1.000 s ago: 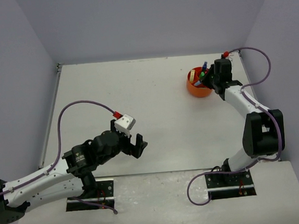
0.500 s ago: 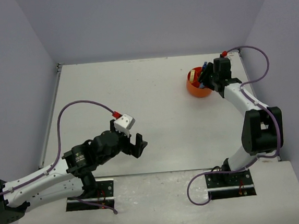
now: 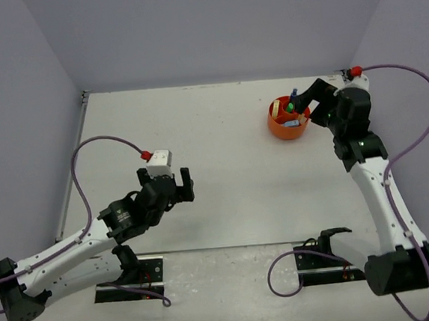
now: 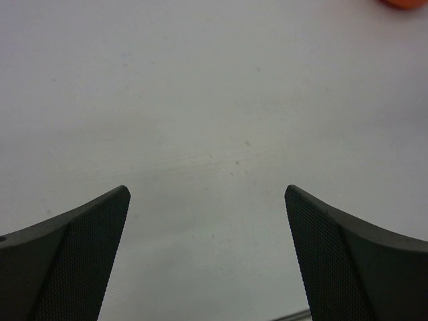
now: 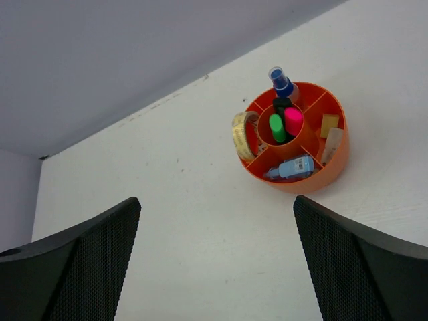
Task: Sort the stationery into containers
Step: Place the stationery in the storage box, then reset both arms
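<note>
My R pincer (image 5: 216, 200) hangs wide open w/ nothing in it. Its two mesh-faced fingers (image 5: 80, 267) stand far apart at the bottom of the R wrist view, w/ only bare desk (image 3: 211, 123) between them. In the top view it's raised off the desk, just by the right side of the orange tub (image 5: 297, 185). The wrist cam shows it clear of the tub, not touching.

The tub sits upright on the desk near the far right corner. Contents, as the R wrist cam sees them:
- Centre cup: a green highlighter (image 5: 277, 128) & a pink highlighter (image 5: 293, 121) side by side. There's also a dark-capped one (image 5: 281, 104) behind them, colour I can't tell.
- Far compartment: a blue highlighter (image 5: 281, 81) standing up, poking above the rim.
- Left compartment: a yellowish-beige tape ring (image 5: 243, 134) on edge.
- Near compartment: a pale blue item (image 5: 292, 167) lying flat. Clip or sth else, can't tell.
- Right compartment: two beige erasers (image 5: 329, 125).

My L pincer (image 4: 206, 192) is also fully open & empty. It's over bare desk at the near left, well apart from the tub. Only a sliver of orange shows in the top right corner of the L wrist view.
</note>
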